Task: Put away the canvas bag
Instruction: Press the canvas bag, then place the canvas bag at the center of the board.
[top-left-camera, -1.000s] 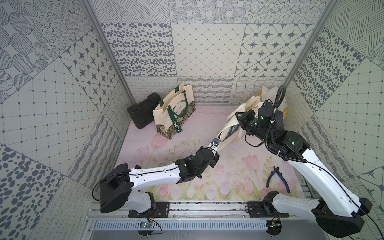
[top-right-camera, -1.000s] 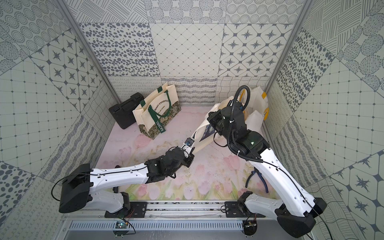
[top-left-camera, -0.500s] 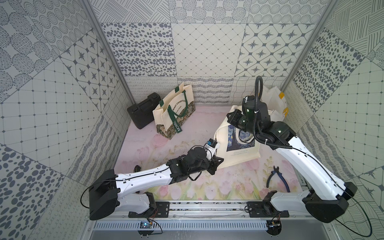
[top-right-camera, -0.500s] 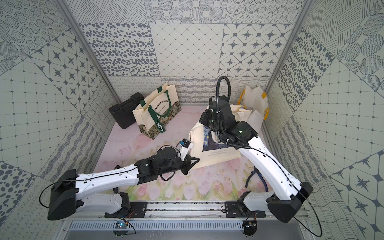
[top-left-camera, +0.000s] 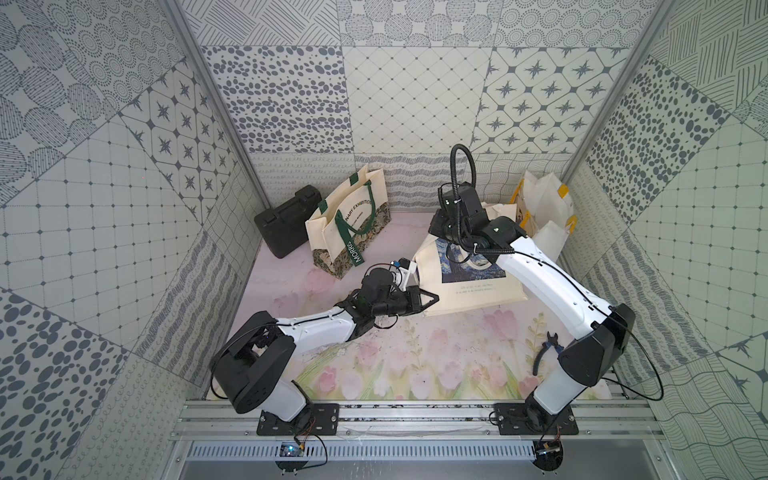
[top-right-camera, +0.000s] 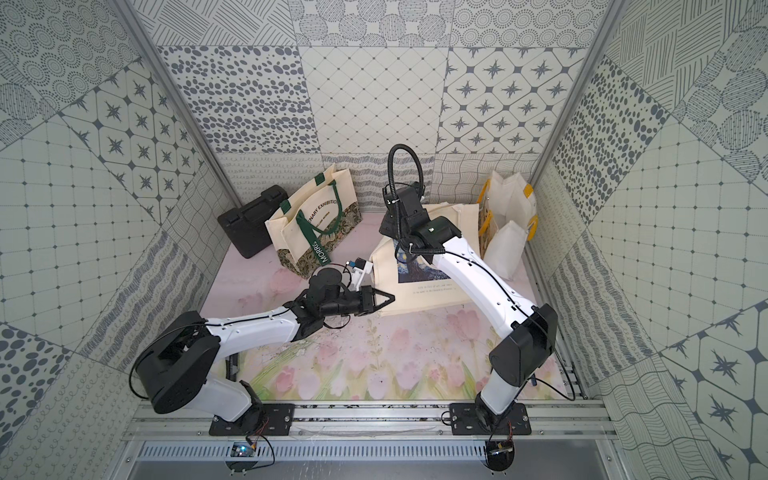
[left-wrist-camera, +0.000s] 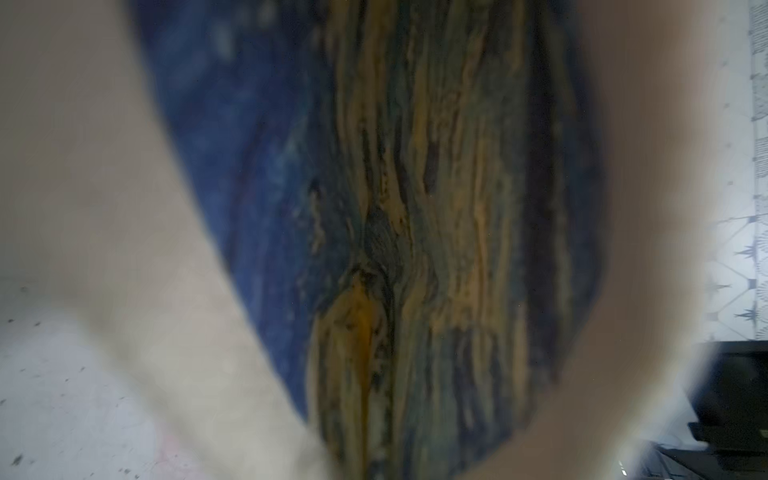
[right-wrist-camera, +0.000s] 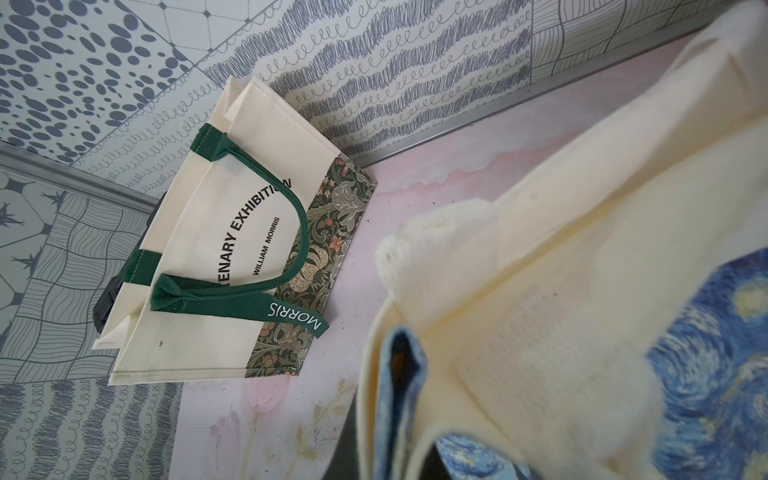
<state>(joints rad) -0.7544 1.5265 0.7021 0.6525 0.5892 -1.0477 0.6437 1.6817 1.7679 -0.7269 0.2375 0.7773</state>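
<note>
canvas bag (top-left-camera: 469, 291): blue starry-sky print, caption unreadable, bottom edge on desk (top-left-camera: 415, 353), right of centre | left hand (top-left-camera: 432, 297): clenched on its side edge | right hand (top-left-camera: 441, 227): clenched on its top | 2nd bag (right-wrist-camera: 232, 266): "MORRIS", "WILLIAM MORRIS", "ENARY EXHIBITION"

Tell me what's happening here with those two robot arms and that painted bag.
Both arms are working on the cream canvas bag with the starry-night print. The right gripper is closed on its top edge, toward the back, holding that end up. The left gripper is closed on the bag's side edge, nearer the front. The bag is spread between them, with its bottom edge on the flowered mat. The green-handled tote stands apart at the back.
</note>
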